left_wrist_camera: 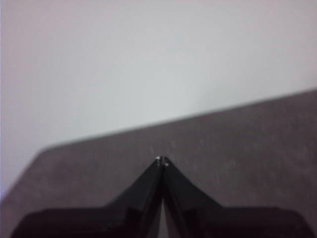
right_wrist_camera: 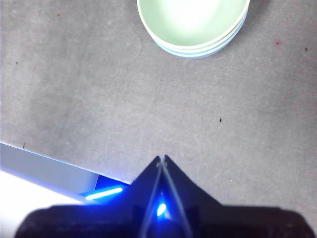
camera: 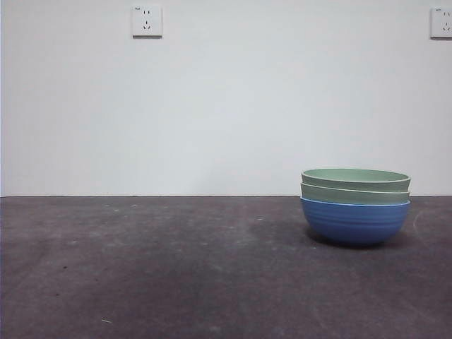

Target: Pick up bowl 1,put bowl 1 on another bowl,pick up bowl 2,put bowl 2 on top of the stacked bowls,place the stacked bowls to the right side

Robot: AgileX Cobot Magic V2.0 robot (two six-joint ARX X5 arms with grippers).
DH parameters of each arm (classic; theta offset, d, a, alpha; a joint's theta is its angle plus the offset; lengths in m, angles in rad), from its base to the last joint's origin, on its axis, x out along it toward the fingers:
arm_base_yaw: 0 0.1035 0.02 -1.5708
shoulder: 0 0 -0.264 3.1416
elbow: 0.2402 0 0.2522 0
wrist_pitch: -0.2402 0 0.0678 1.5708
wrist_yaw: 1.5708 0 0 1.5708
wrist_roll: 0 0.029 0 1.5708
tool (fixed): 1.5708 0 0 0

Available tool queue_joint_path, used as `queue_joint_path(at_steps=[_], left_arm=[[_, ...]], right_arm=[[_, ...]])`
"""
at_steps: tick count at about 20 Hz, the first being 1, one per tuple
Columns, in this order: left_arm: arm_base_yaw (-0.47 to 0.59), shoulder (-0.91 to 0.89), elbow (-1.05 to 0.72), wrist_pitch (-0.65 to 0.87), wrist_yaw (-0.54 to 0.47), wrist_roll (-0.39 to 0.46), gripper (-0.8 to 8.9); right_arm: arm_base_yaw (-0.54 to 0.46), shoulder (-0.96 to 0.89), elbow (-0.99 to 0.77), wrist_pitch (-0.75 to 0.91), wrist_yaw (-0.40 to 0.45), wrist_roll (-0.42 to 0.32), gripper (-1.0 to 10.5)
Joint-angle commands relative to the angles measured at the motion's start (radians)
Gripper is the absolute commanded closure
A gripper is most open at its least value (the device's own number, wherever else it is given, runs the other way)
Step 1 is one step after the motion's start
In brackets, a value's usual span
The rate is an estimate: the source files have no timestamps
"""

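The stacked bowls stand on the dark table at the right in the front view: a blue ribbed bowl [camera: 354,220] at the bottom, with two sage-green bowls nested in it, the lower [camera: 354,194] and the upper [camera: 355,179]. From above, the right wrist view shows the stacked bowls [right_wrist_camera: 193,22] well ahead of my right gripper [right_wrist_camera: 162,158], which is shut and holds nothing. My left gripper [left_wrist_camera: 161,160] is shut too, over bare table, with no bowl in its view. Neither arm shows in the front view.
A white wall with two power sockets [camera: 147,21] rises behind the table. The table's edge [right_wrist_camera: 54,166] and a pale floor lie close to my right gripper.
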Motion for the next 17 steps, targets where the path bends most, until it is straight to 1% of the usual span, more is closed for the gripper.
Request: queue_joint_path(at_steps=[1,5,7,10,13,17], left_arm=[[0.003,-0.058,-0.084,0.013,0.005,-0.039,8.17],[0.003,-0.13,-0.19,0.013,0.006,-0.069,8.17],[0.002,-0.129,-0.216,0.002,0.006,-0.086,8.17],[0.003,-0.129,-0.225,-0.043,0.005,-0.114,8.17],[0.003,-0.129,-0.225,-0.103,0.005,-0.114,8.17],[0.003,-0.129,-0.225,-0.099,0.005,-0.114,8.17]], right_arm=[[0.0,0.001,0.001,0.002,-0.001,-0.006,9.4],[0.0,0.001,0.001,0.002,-0.001,-0.006,9.4],[0.0,0.001,0.001,0.002,-0.001,-0.005,9.4],[0.0,0.001,0.001,0.002,-0.001,-0.006,9.4],[0.0,0.001,0.001,0.002,-0.001,-0.006,9.4],[0.0,0.001,0.001,0.002,-0.001,-0.006,9.4]])
